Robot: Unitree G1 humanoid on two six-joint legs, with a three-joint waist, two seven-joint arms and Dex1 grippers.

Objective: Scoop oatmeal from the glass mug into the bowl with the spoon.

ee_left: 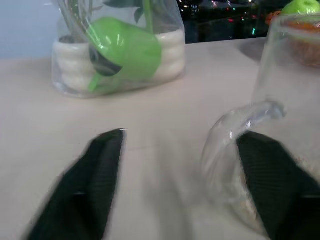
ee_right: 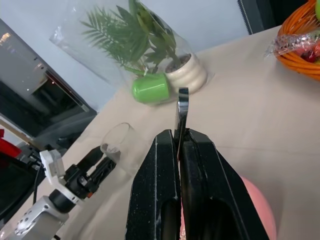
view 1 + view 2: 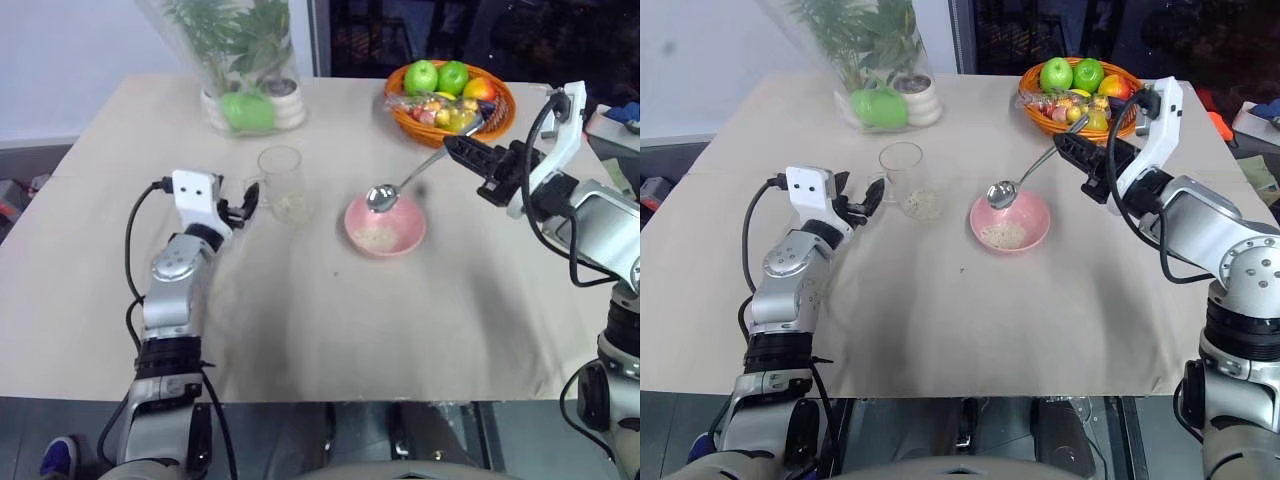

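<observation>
The glass mug (image 3: pixel 281 180) stands on the table with oatmeal (image 3: pixel 288 205) at its bottom. My left gripper (image 3: pixel 245 204) is level at the mug's left side. In the left wrist view its fingers (image 1: pixel 85 185) stand apart, open, with the mug's handle (image 1: pixel 240 117) between them, close to one finger. The pink bowl (image 3: pixel 408 238) sits to the right of the mug and holds some oatmeal (image 3: pixel 378 237). My right gripper (image 3: pixel 452 146) is shut on the handle of the spoon (image 3: pixel 425 168). The spoon's bowl (image 3: pixel 381 197) hangs over the pink bowl's far rim.
A plant in clear wrap (image 3: pixel 245 60) with a green cup (image 3: pixel 246 110) stands at the table's far side behind the mug. An orange fruit basket (image 3: pixel 495 115) sits at the far right, just behind my right gripper. The table's front edge (image 3: pixel 300 392) is near me.
</observation>
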